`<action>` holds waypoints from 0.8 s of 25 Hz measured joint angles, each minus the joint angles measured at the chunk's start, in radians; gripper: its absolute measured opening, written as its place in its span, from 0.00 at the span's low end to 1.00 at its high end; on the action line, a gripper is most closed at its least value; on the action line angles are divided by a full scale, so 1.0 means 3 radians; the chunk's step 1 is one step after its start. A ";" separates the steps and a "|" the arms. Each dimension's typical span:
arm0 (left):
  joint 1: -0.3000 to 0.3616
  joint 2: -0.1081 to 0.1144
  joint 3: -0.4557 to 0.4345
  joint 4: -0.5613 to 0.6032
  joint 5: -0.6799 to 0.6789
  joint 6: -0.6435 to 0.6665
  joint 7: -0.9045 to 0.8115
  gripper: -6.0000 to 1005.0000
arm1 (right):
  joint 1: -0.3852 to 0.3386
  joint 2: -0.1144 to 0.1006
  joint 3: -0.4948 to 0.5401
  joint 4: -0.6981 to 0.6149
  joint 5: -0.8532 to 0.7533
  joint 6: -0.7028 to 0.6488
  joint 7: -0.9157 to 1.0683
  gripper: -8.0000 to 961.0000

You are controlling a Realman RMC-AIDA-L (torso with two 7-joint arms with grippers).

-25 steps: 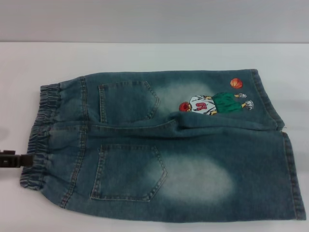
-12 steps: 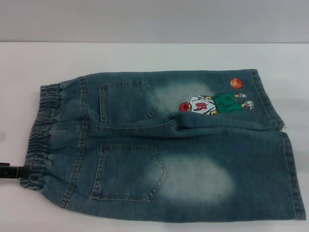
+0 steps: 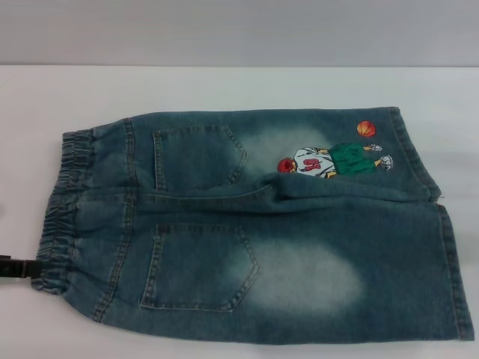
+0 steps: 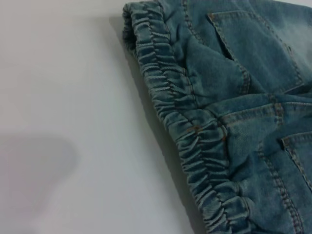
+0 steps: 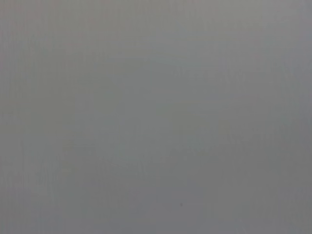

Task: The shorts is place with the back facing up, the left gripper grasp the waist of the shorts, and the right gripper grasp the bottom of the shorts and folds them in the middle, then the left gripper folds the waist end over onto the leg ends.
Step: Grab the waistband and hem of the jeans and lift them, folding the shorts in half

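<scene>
The shorts (image 3: 247,224) lie flat on the white table with both back pockets facing up. Their ruffled waist (image 3: 63,209) is at the left and the leg ends (image 3: 449,262) are at the right, near the cartoon print (image 3: 329,159) and orange ball (image 3: 366,129). Only a black tip of my left gripper (image 3: 15,268) shows at the left edge, beside the near corner of the waist. Whether it touches the band is unclear. The left wrist view looks down on the waist (image 4: 185,122) and a pocket (image 4: 253,53). My right gripper is out of view.
The white table (image 3: 224,86) runs back to a grey wall (image 3: 239,30). The shorts reach nearly to the right and near edges of the head view. The right wrist view holds only a plain grey surface.
The left gripper's tip has slid along the waist toward the near corner and drawn back toward the left edge. The shorts have not moved.
</scene>
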 joint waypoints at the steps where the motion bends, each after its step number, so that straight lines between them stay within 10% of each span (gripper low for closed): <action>1: -0.0009 0.0003 0.0009 -0.0022 0.0015 -0.0006 -0.0003 0.77 | 0.0005 -0.0001 0.0000 -0.0001 0.0000 0.0003 0.0000 0.62; 20: -0.0130 -0.0001 -0.0001 -0.0095 0.0216 0.0020 -0.0091 0.75 | 0.0068 -0.0001 0.0000 -0.0087 -0.0011 0.0127 -0.0174 0.62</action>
